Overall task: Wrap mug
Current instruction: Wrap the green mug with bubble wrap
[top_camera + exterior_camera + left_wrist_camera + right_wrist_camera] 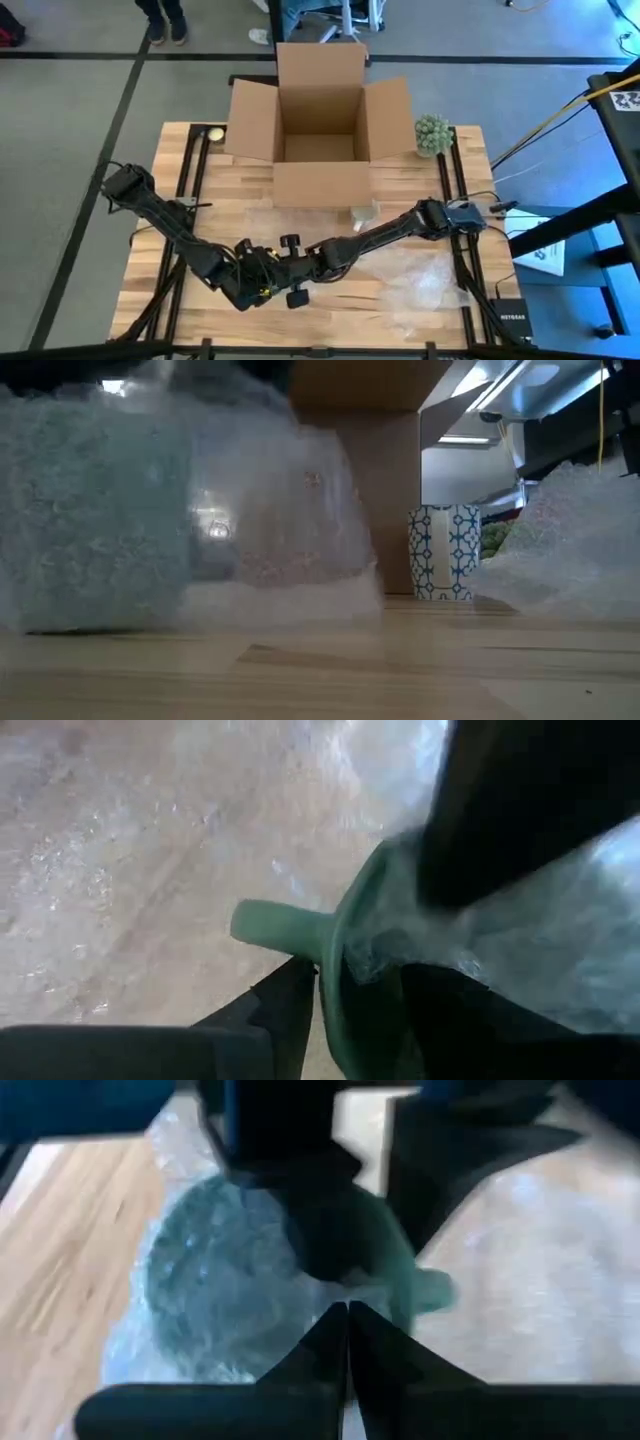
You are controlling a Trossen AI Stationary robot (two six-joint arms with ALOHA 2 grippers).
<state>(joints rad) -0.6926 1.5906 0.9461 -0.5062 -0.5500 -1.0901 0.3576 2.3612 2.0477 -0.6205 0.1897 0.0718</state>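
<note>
A green mug stands upright near the table's front centre, with clear bubble wrap around its body and some of it in its mouth. In the low view it shows as a green mass behind the wrap. My left gripper is shut on its rim. My right gripper is shut, its tips at the wrap by the mug's mouth. The rest of the wrap sheet lies flat under the mug. My left gripper holds the mug's rim right beside the handle. One finger is outside the wall and the other is inside the mouth, over the wrap there. The mug stands upright on the wrap sheet. My right gripper meets the bubble wrap at the mug's mouth with its shut fingertips, coming from the table's right. In the left wrist view its dark fingers reach into the mouth over the wrap. Whether wrap is pinched between them cannot be told.
An open cardboard box stands at the table's far middle. A blue-and-white patterned cup stands in front of it. More crumpled bubble wrap lies at the front right, and a green ball-shaped thing is at the far right.
</note>
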